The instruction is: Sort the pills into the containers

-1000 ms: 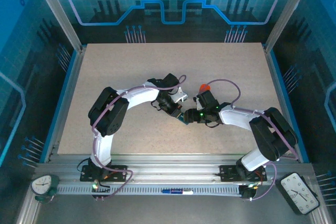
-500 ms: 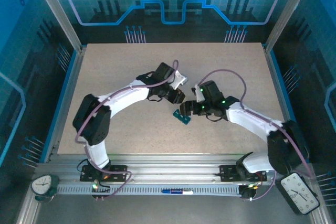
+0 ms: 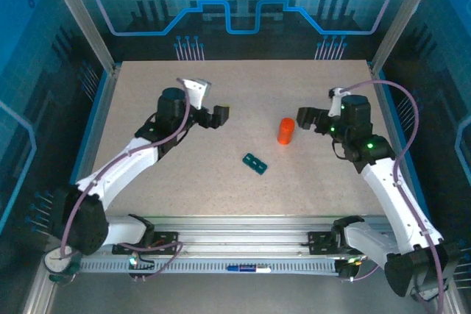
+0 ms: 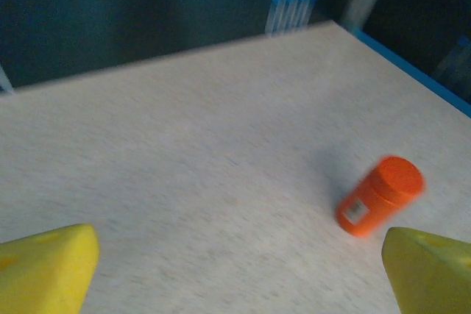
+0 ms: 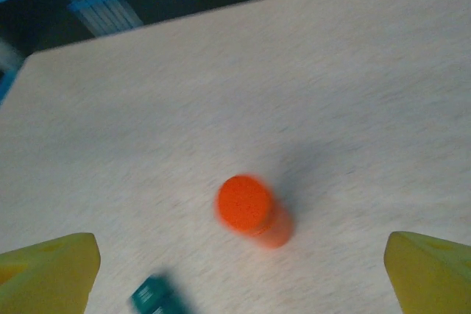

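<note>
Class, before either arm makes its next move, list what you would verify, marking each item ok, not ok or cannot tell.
1. Left gripper open and empty: ok.
2. Right gripper open and empty: ok.
3. Orange bottle upright on the table: ok.
4. Pill box lying apart from the bottle, untouched: ok.
5. Pill box compartments open: cannot tell.
6. Pills inside the compartments: cannot tell.

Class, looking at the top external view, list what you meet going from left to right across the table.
Left gripper, open → dark-teal rectangular plastic pill box → orange cylindrical plastic bottle → right gripper, open.
</note>
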`<state>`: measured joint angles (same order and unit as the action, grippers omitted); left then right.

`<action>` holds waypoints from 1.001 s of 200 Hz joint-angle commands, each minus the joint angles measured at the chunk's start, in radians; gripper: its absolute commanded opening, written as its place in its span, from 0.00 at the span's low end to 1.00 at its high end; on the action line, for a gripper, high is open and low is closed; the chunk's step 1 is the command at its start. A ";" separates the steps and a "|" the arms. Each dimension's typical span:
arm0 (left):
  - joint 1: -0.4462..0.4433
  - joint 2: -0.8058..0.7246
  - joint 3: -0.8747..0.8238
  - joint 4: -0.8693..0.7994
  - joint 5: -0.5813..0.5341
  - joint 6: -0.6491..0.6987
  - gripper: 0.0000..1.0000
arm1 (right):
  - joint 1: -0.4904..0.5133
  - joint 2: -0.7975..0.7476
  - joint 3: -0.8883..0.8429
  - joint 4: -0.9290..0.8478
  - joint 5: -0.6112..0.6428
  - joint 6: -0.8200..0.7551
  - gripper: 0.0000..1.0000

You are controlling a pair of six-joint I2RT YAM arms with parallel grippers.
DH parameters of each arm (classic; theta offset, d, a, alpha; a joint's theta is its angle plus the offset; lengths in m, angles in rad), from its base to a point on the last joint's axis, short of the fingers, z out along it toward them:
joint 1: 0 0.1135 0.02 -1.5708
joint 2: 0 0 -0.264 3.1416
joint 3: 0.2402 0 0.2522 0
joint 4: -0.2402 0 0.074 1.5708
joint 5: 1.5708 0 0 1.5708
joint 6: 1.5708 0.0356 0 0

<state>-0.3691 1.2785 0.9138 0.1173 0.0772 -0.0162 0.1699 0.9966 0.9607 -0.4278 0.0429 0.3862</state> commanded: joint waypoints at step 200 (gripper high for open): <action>0.341 0.268 -0.604 0.928 -0.037 0.088 0.99 | -0.100 0.559 -0.689 1.587 0.164 -0.360 1.00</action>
<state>-0.0467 1.5887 0.2188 1.1233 -0.0219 0.0776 0.0071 1.4334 0.2989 0.7769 0.2298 0.1287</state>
